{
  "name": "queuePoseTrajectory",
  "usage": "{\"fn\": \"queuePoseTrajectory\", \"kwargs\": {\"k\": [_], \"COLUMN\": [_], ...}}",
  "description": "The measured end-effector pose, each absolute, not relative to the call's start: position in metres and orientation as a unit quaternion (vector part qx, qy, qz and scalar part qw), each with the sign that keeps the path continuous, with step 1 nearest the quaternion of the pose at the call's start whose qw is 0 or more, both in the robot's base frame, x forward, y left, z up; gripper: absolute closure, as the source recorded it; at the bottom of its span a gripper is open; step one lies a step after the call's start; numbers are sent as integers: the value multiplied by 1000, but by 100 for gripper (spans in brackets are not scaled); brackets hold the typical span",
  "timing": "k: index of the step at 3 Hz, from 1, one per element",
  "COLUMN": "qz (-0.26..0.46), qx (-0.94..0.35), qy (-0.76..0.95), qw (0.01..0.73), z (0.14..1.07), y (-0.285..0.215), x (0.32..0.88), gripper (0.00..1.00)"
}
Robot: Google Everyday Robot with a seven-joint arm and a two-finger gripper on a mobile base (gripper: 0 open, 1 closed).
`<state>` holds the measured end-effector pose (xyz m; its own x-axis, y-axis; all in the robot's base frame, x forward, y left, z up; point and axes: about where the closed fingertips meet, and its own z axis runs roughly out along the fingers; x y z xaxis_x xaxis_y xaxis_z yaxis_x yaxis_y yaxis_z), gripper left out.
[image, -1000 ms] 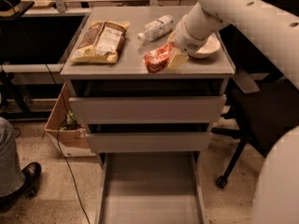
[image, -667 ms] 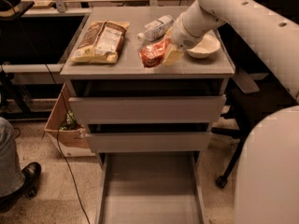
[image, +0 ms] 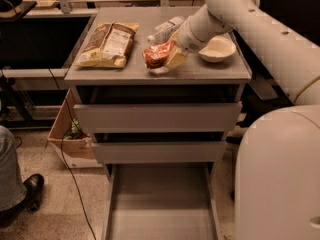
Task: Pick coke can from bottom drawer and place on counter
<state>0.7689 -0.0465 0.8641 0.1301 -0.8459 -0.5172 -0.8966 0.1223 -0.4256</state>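
Observation:
The coke can (image: 156, 55), red with a silvery end, is tilted on its side in my gripper (image: 170, 57), just above the front middle of the counter (image: 210, 73). The gripper is opening on the can, with its yellowish fingers (image: 177, 57) on the can's right side. My white arm reaches in from the upper right. The bottom drawer (image: 160, 204) is pulled out below the cabinet, and its flat grey floor shows nothing on it.
On the counter lie a chip bag (image: 107, 44) at the left, a clear bottle (image: 165, 29) behind the can and a white bowl (image: 216, 49) at the right. A cardboard box (image: 70, 139) stands left of the cabinet. A person's shoe (image: 27, 189) is at the lower left.
My gripper has carried the coke can to the left and slightly back over the counter, away from the bowl.

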Motion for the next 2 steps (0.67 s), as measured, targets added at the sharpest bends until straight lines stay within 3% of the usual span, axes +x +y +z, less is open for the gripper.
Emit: {"fn": "queuePoseTrajectory", "kwargs": {"k": [2], "qz": [50], "qx": [-656], "qy": [654], "qw": [374], "z": [859], "y": [-32], "x": [783], "gripper": [13]}}
